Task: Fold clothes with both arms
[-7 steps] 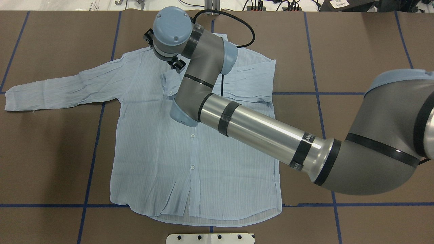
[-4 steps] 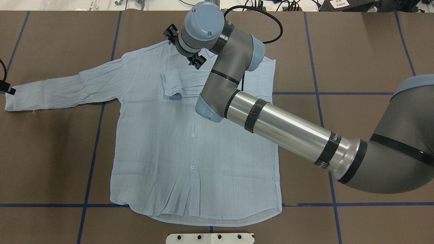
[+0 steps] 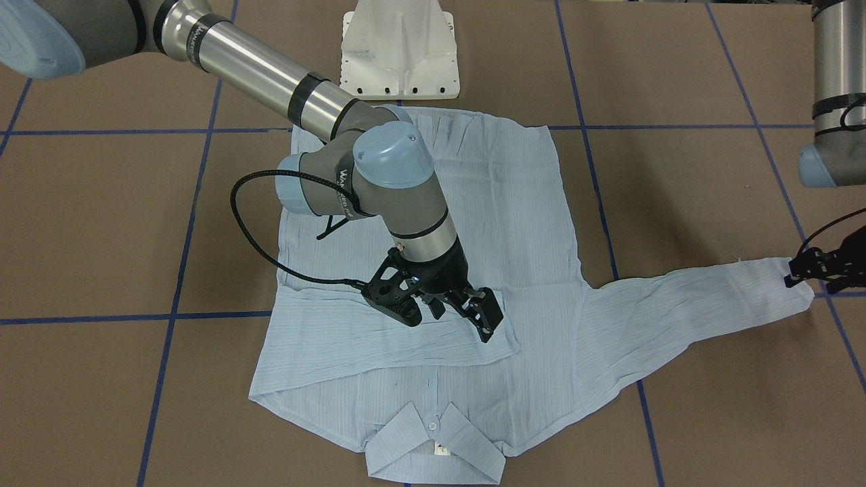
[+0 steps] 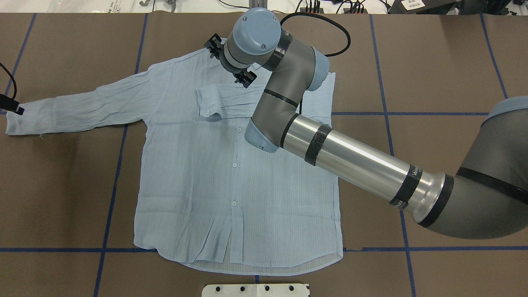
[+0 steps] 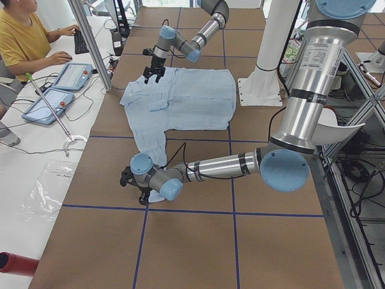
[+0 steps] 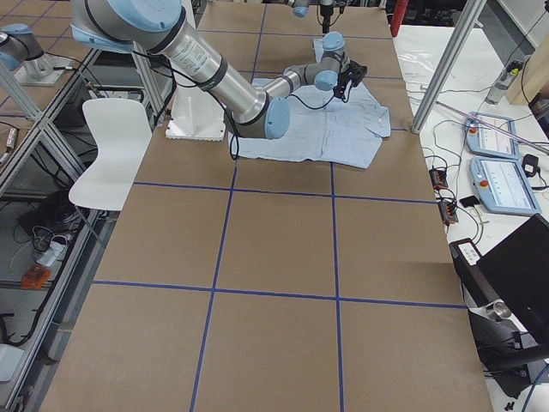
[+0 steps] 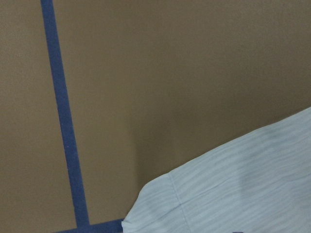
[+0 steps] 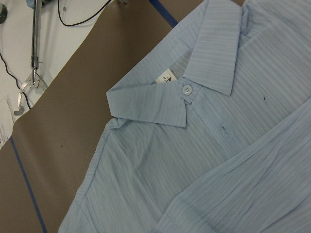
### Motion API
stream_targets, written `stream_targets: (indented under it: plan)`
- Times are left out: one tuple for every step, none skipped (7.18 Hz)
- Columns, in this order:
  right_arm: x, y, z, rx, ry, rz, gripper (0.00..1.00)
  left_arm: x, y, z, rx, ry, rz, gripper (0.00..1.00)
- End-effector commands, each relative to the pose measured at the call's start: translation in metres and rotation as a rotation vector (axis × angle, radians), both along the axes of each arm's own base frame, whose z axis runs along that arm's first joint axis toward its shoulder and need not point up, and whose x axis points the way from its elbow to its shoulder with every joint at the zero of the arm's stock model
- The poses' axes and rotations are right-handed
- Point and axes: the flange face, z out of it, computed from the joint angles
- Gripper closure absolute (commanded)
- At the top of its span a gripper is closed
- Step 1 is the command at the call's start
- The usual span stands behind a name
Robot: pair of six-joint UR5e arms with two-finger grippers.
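The light-blue striped shirt (image 4: 231,185) lies flat, buttons up, with its collar (image 3: 433,446) at the far edge. One sleeve (image 3: 406,338) is folded across the chest. The other sleeve (image 4: 82,107) stretches straight out to the side. My right gripper (image 3: 452,316) hangs open and empty just above the folded sleeve, close to the collar (image 8: 194,92). My left gripper (image 3: 815,274) is at the outstretched sleeve's cuff (image 7: 233,189); it is open, but I cannot tell whether it is starting to close. It shows only as a black tip (image 4: 12,105) at the overhead view's left edge.
The white pedestal base (image 3: 400,51) stands at the shirt's hem side. Blue tape lines (image 4: 111,181) cross the brown table. A person (image 5: 27,36) sits at a side desk with tablets (image 5: 72,75). A white chair (image 6: 111,146) stands beside the table.
My right gripper has swung right along the shoulder line to the collar area, uncovering the folded sleeve's cuff. My left gripper has come into view at the outstretched cuff. The shirt has not moved.
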Motion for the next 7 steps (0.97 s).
stream_targets:
  plan:
    - [-0.002,0.005,-0.001,0.004,-0.004,-0.003,0.03,0.019,0.000,0.005,-0.012,-0.005,0.030,0.18]
    - [-0.001,0.008,-0.004,0.008,-0.012,-0.004,0.03,0.020,0.001,0.007,-0.015,-0.007,0.033,0.21]
    - [-0.004,0.010,-0.003,0.007,-0.010,-0.007,0.03,0.020,0.001,0.006,-0.012,-0.006,0.035,0.28]
    - [-0.009,0.016,-0.004,0.006,-0.012,-0.012,0.03,0.019,0.003,0.009,-0.013,-0.008,0.036,0.54]
    - [-0.012,0.018,-0.003,0.003,-0.012,-0.016,0.03,0.019,0.003,0.007,-0.016,-0.007,0.034,1.00]
    - [-0.012,0.019,-0.001,0.002,-0.011,-0.016,0.03,0.019,0.002,0.004,-0.014,-0.005,0.028,1.00]
    - [-0.012,0.018,0.003,0.000,-0.007,-0.015,0.03,0.019,0.001,0.003,-0.013,-0.004,0.027,1.00]
